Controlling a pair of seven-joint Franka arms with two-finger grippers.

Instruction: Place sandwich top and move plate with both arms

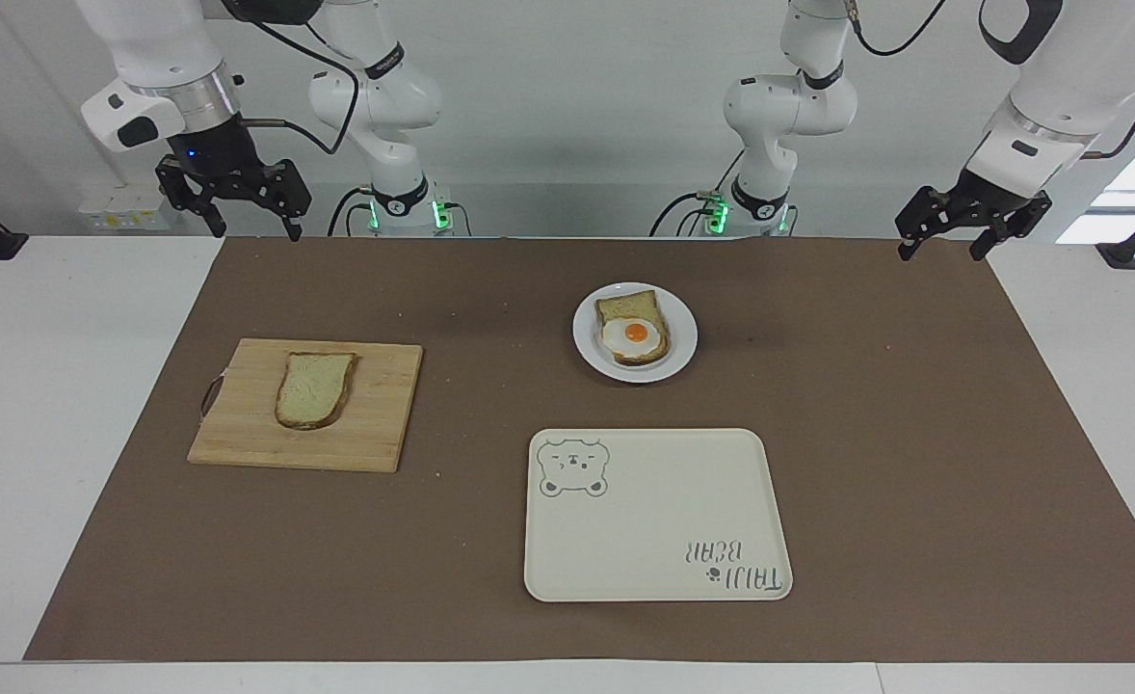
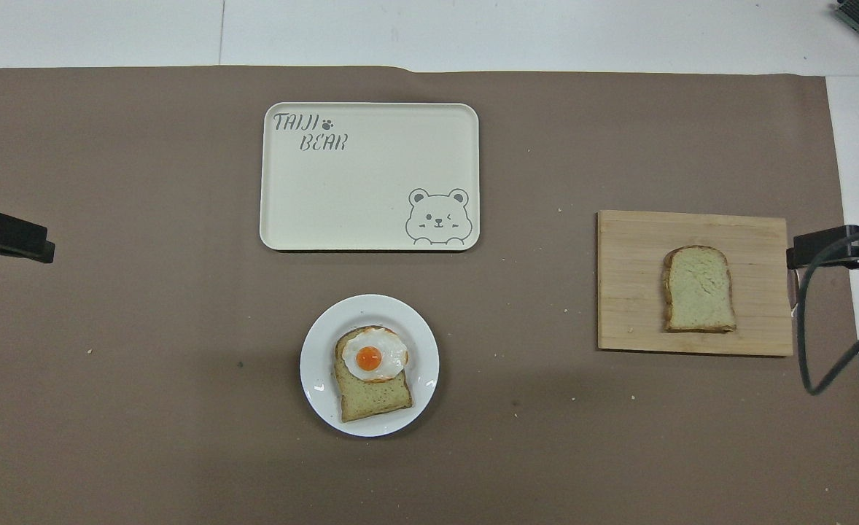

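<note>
The sandwich top (image 1: 314,388) lies flat on a wooden cutting board (image 1: 375,424) toward the right arm's end of the table. Its long axis runs nearer-to-farther from the robots: the square-cut end faces the robots and the rounded end points away from them, with a slight lean of the whole slice. It sits roughly at the middle of the board, with bare wood all around it.

The plate (image 1: 587,337) rests on the brown mat (image 1: 914,434) near the table's middle, well apart from the board and nearer to the robots than the cream tray (image 1: 654,569) with the bear drawing. On the plate lies a second slice of bread (image 1: 625,310) carrying a fried egg (image 1: 635,335) — its square end also faces the robots, and the egg covers the half farther from them. Tray and plate are close but not touching.

Both arms wait, raised at the robots' edge of the table. The right gripper (image 1: 251,228) hangs over the mat's corner at its own end, fingers spread and holding nothing. The left gripper (image 1: 940,253) hangs over the mat's corner at the left arm's end — fingers likewise spread apart, nothing between them.
</note>
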